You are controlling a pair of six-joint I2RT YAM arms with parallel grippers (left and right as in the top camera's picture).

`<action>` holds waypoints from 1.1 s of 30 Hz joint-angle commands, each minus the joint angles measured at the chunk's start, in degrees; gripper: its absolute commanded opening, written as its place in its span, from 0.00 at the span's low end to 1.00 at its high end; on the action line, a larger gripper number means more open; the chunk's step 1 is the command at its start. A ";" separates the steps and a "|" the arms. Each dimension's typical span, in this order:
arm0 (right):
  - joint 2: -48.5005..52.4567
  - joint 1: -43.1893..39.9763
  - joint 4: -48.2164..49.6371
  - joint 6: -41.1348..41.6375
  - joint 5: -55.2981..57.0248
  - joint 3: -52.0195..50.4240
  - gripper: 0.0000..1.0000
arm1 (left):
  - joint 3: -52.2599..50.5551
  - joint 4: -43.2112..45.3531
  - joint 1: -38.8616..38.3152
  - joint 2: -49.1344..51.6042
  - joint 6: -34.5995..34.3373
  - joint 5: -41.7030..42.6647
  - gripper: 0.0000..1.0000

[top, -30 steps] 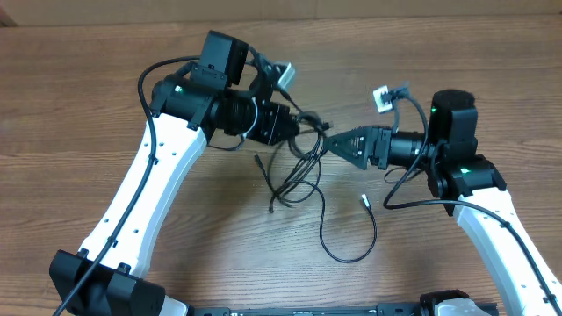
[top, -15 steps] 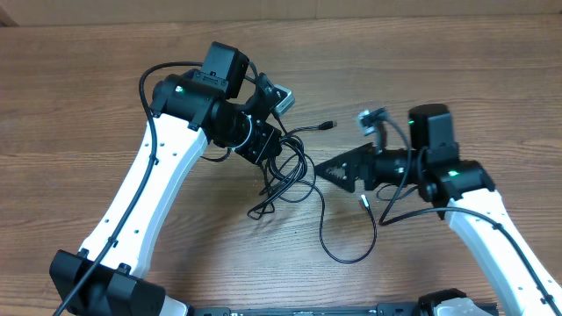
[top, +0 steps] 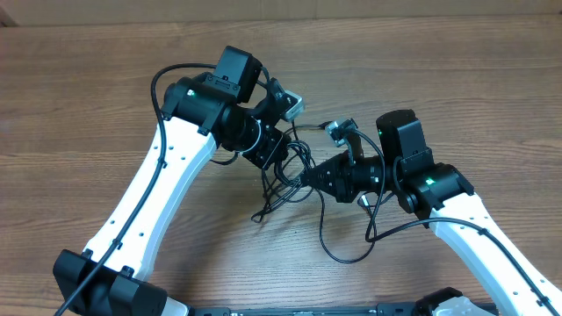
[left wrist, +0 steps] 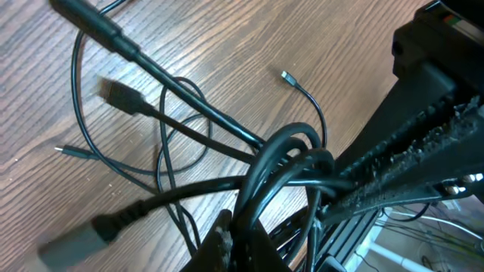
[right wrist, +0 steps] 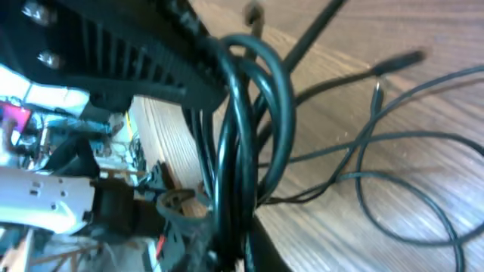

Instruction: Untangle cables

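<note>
Evidently left gripper (top: 277,158) and right gripper (top: 306,175) both clamp the cables (top: 279,189), loops hiding contact.

readable text: none in any view
left arm (top: 147,197): white links and black housings, no lettering that can be made out
right arm (top: 481,241): no lettering that can be made out; two small green lights (top: 430,182), no characters on them
cables (top: 288,175): black jackets and plug ends, no legible print
table (top: 70,96): wood grain only, no marks or labels
right wrist view, left edge: coloured bits, too blurred to read
</note>
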 commanded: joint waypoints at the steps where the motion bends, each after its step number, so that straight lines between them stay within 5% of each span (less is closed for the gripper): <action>1: -0.48 0.09 0.33 -0.66 0.46 0.20 0.04 | 0.68 0.02 -0.76 -0.24 -2.78 -4.20 0.04; 8: -0.48 0.09 0.35 -0.68 0.42 0.20 0.04 | 0.68 0.42 -0.72 -0.24 -23.78 -19.50 0.04; 16: -0.48 0.09 2.21 -0.87 -1.31 0.20 0.04 | 0.68 1.68 -0.63 -0.24 -40.30 -26.49 0.04; 23: -0.48 0.09 2.45 -0.59 1.62 0.20 0.04 | 0.68 3.04 -0.72 -0.24 -37.00 -26.16 0.04; 24: -0.48 0.09 2.27 -0.59 2.89 0.20 0.12 | 0.68 2.84 -0.81 -0.24 -34.71 -25.99 0.04; 26: -0.48 0.09 2.27 -0.66 4.90 0.20 0.52 | 0.68 2.47 -1.16 -0.24 -29.57 -24.61 0.04; 27: -0.48 0.09 2.45 -0.68 5.73 0.20 0.63 | 0.68 2.36 -1.31 -0.24 -27.50 -23.89 0.04; 33: -0.48 0.09 3.85 -0.68 8.55 0.20 0.74 | 0.68 2.05 -2.43 -0.24 -19.65 -20.59 0.04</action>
